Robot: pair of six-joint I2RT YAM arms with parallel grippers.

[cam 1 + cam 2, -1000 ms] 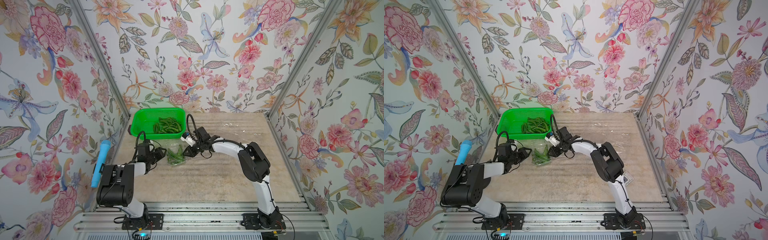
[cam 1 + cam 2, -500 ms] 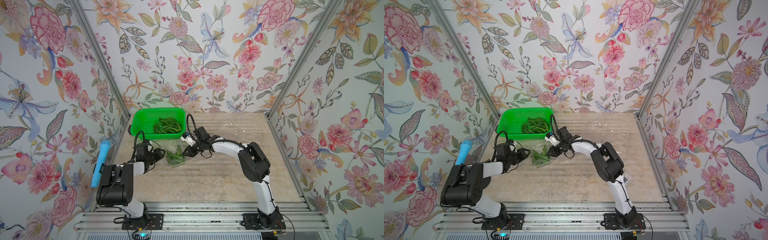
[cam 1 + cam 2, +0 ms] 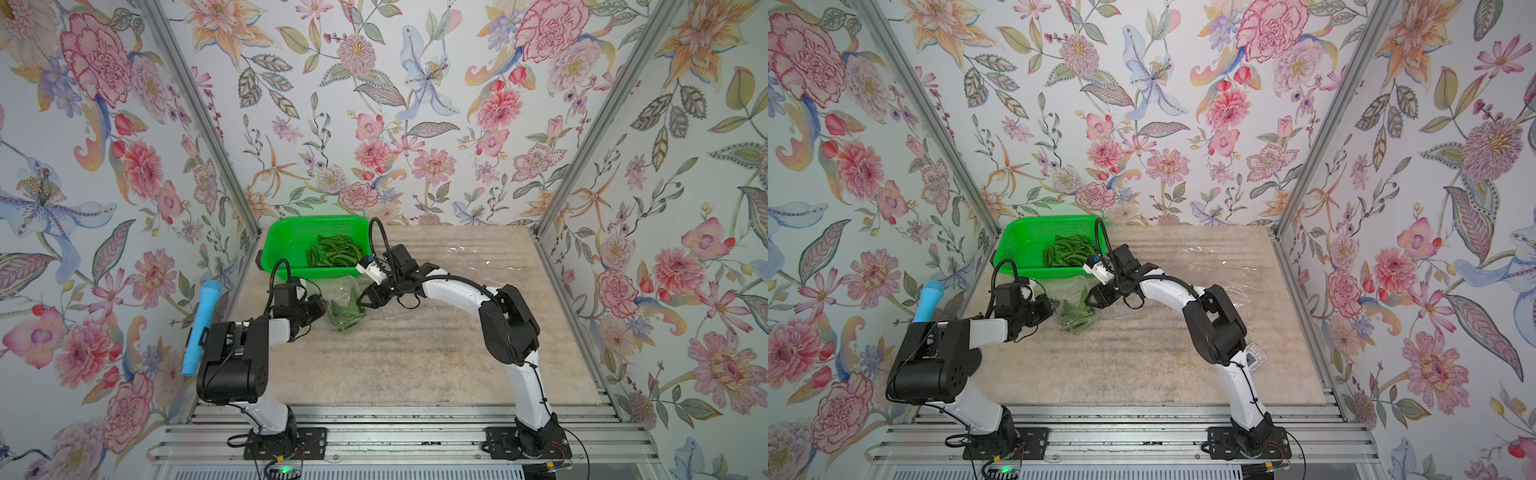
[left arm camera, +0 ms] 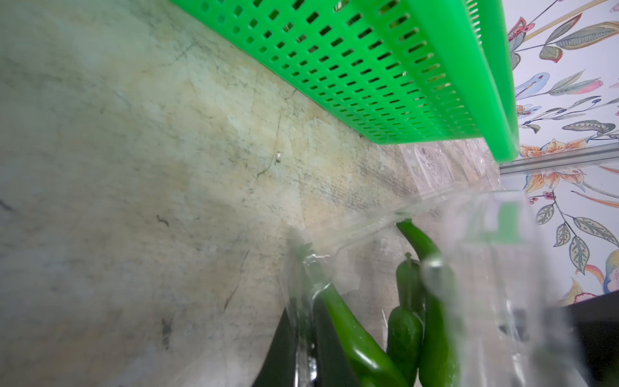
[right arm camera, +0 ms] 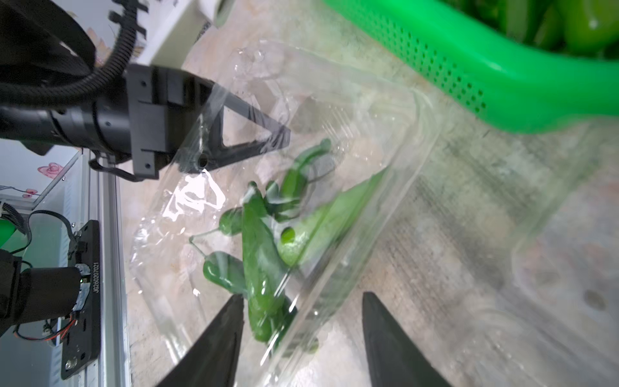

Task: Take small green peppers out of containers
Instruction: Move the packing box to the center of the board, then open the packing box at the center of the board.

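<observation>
Flowered wallpaper (image 3: 415,104) covers the three walls of the booth, with metal rails running up the corners. A blue tube (image 3: 201,328) is fixed against the wall on the robot's left. The worktop (image 3: 415,357) is a beige, mottled, rather scuffed slab, and everything in play sits toward its far left corner.

There the green basket (image 3: 291,243), with slotted walls, already holds a heap of loose peppers (image 3: 334,251), so a good part of the job looks done. To the right of the basket, glints of clear plastic (image 3: 471,254) lie flat on the worktop. They look like emptied packs, though they are too faint to count.

What is left, as far as the views show, is one clear pack (image 3: 347,311). It lies just in front of the basket, between the two arms, with several remaining peppers (image 5: 261,254) inside.

The left gripper (image 5: 283,139) is pressed together at the pack's near side. It seems to be pinching the thin plastic edge, and in the left wrist view the film runs between its dark fingers. A loose flap of the pack lies across that gripper, so the lid looks partly lifted.

The right gripper (image 5: 301,296) is spread wide at the opposite side. The pack's rim and one pepper sit between its fingers, but nothing is clamped. No pepper from this pack is out yet.
</observation>
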